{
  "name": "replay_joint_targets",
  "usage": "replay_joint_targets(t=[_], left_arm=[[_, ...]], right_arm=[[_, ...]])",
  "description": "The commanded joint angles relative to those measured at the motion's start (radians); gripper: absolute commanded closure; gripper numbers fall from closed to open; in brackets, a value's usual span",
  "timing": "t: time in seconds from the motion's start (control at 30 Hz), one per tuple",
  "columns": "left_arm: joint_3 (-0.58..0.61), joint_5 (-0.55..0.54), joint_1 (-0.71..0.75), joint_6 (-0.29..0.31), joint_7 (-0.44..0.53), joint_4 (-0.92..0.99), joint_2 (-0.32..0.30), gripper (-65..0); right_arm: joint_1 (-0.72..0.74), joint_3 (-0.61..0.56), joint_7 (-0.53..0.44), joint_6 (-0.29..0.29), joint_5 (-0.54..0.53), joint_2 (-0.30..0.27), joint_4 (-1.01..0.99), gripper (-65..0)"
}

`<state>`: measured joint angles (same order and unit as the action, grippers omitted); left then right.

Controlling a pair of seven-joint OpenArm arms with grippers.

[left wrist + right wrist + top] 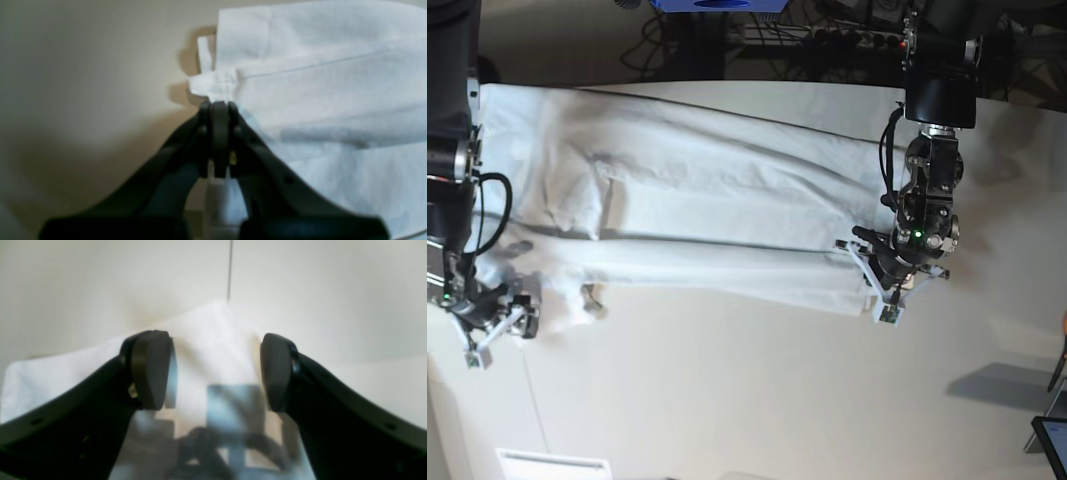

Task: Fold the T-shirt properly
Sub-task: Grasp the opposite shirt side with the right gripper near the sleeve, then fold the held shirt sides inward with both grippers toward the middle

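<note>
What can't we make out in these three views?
- Left wrist view: whether the left gripper, jaws shut, pinches the T-shirt hem; blurred, and the fingers cover the contact.
- Right wrist view: cloth layers between the open right gripper jaws; blur and a reflection below hide them.
- Base view: the shirt's neck label and sleeve layout; too small and lost in wrinkles. Its far-left end sits behind the right arm.

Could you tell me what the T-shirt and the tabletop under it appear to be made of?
T-shirt: apparently soft white knit cloth, probably cotton; it wrinkles, folds in layers and shows a stitched hem in the left wrist view. Matte.

Tabletop: a smooth, hard off-white board, perhaps laminate; it looks flat and even, with a thin seam line in the right wrist view. Its exact material cannot be told.
</note>
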<state>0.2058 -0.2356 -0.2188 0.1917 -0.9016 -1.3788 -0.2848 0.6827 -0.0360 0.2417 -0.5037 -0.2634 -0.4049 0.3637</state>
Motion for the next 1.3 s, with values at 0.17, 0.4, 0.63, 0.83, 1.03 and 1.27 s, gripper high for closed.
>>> replay_joint_targets(t=[0.17,0.4,0.63,0.83,1.03,1.27], left_arm=[[-0.004,0.003,-0.021,0.001,0.002,-0.015,-0.008,0.0],[-0.004,0.003,-0.020,0.001,0.002,-0.015,-0.009,0.0],[-0.004,0.003,-0.026,-0.001,0.002,-0.017,-0.006,0.0],[-0.004,0.009,-0.020,-0.001,0.002,-0.081,-0.004,0.0],[-0.004,0.011,-0.020,-0.001,0.002,-0.115,-0.006,0.0],[-0.003,0.012,-0.018,-0.001,0.003,-0.113,-0.006,0.0]], right_arm=[[0.027,0.008,-0.009,-0.011,-0.017,0.007,-0.042,-40.8],[0.025,0.011,-0.008,-0.006,-0.021,0.010,-0.050,-5.1],[0.024,0.061,-0.002,-0.008,-0.021,0.010,-0.041,0.0],[-0.001,0.124,0.132,-0.014,-0.021,0.001,0.082,0.0],[-0.174,0.164,0.282,-0.014,-0.021,0.010,0.455,0.0],[-0.361,0.313,0.497,-0.014,-0.021,0.051,0.883,0.0]])
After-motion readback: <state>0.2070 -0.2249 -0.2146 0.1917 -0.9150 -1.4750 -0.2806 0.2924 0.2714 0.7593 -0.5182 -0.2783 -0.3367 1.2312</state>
